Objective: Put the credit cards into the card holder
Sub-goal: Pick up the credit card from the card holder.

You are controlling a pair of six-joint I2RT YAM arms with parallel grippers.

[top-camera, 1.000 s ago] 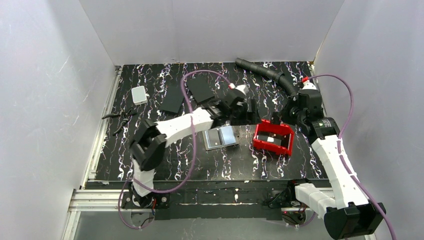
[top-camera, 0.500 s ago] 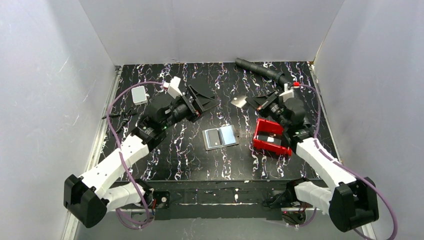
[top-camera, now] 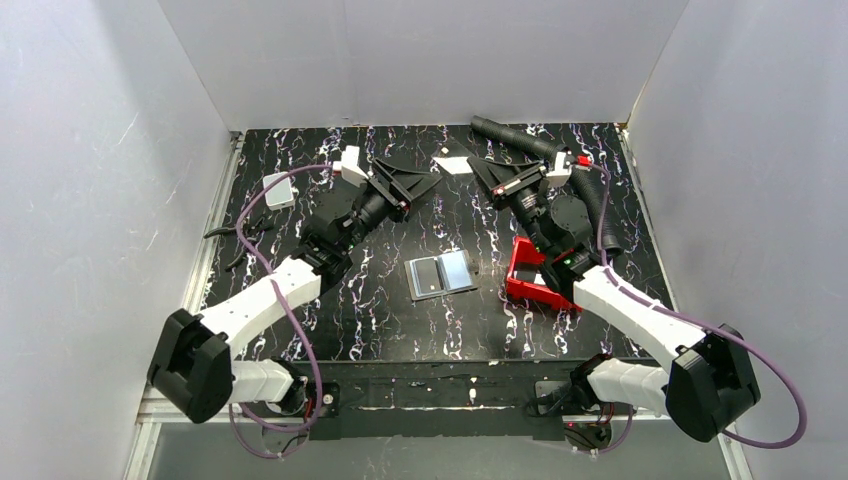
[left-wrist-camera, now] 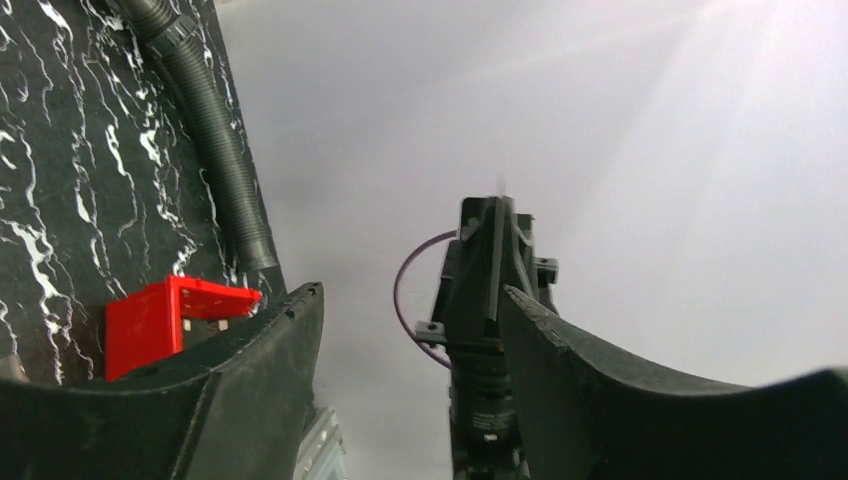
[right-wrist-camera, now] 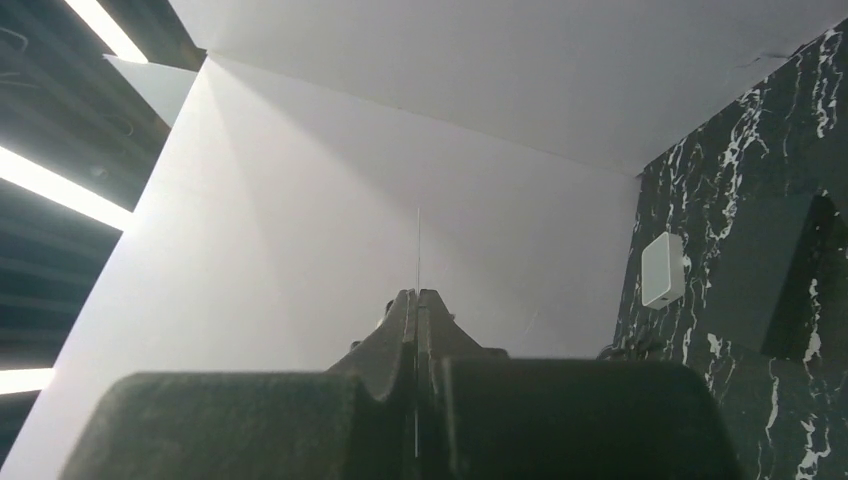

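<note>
Top external view: my right gripper (top-camera: 478, 166) is clamped on a thin, flat rectangular credit card (top-camera: 452, 165) that glints pale. It is held aloft beyond and slightly right of the small taupe bifold card holder (top-camera: 441, 273), which lies open and flat on the black marbled table (top-camera: 400, 320). My left gripper (top-camera: 413, 182) hangs beyond and left of the holder, fingers spread wide, gripping nothing. In the right wrist view I see the card (right-wrist-camera: 418, 250) edge-on, a thin line between pressed-together fingers (right-wrist-camera: 250, 420). A red open-topped plastic tray (top-camera: 528, 290) sits just right of the holder. A small white rounded box (top-camera: 278, 190) lies well to its far left.
</note>
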